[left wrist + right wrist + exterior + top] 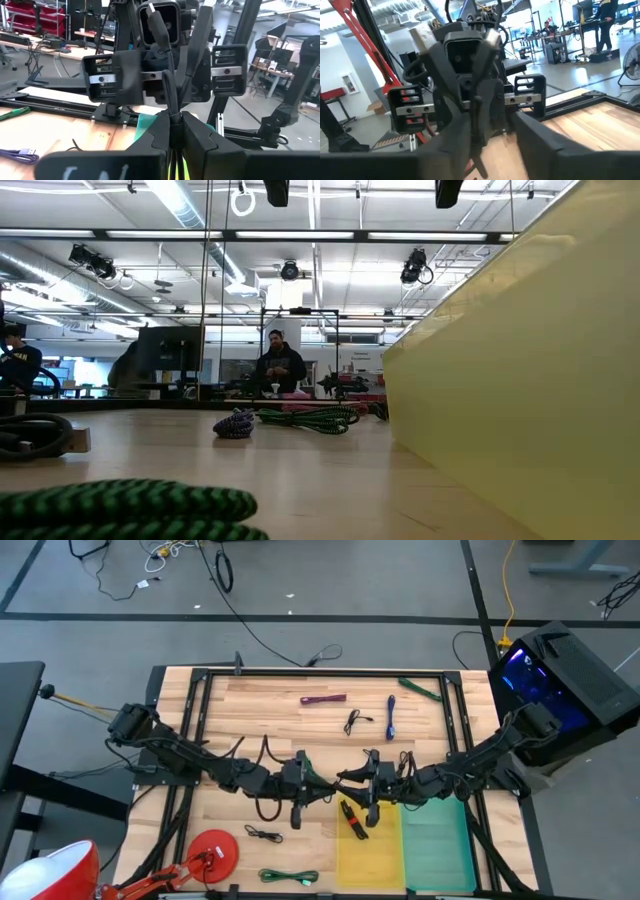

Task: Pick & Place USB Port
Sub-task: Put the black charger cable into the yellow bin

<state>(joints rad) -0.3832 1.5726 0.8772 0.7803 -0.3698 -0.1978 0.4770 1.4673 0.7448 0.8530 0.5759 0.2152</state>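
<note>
While both grippers meet mid-desk, the left gripper [172,131] is clenched on a black cable [169,95]; the right gripper [370,783] faces it, fingers part-spread, grasp unclear.

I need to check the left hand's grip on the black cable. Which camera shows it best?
The left wrist view: its fingers pinch the black cable right in front of the lens. The high view shows the left hand only from above, facing the right hand. The right wrist view shows it blurred. The low view misses it.
</note>
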